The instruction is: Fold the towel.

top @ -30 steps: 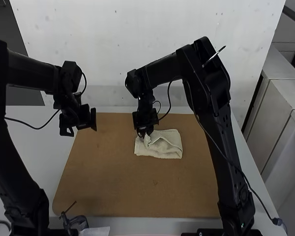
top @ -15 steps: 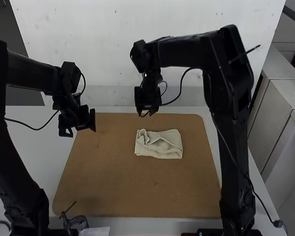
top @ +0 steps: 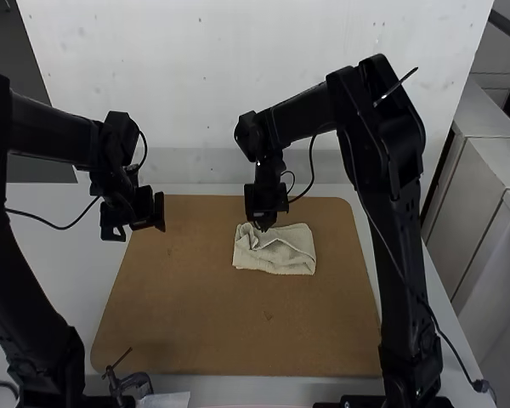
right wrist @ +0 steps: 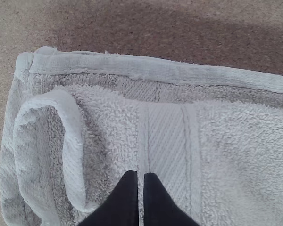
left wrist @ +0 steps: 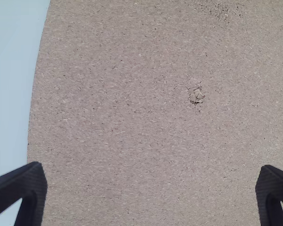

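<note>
Towel [top: 280, 255] lies on the brown board [top: 195, 314], right of its middle and nearer to its far edge. It is folded into a compact, roughly rectangular shape, but one end carries a raised loop [right wrist: 71, 146] of cloth, and the upper layer does not cover the lower one completely.

The right tool [right wrist: 137, 173] is above the towel with its two fingers together, and I see no cloth between them; whether the tips touch the fabric, I cannot tell. The left tool [left wrist: 153, 176] has its fingers wide apart, over the left part of the board.

I judge that the folding is well advanced and that some tidying of the loop remains. If the right tool pushes down or sideways while closed, it could catch the loop, and then the upper layer would slide or wrinkle. If it grips too deep, it could lift several layers at once and open the fold.

Towards the robot, the board extends widely beyond the towel, so a move in this direction has generous room. The far edge is rather near, and a strong push there could bring the cloth onto the white surface [top: 64, 255].
</note>
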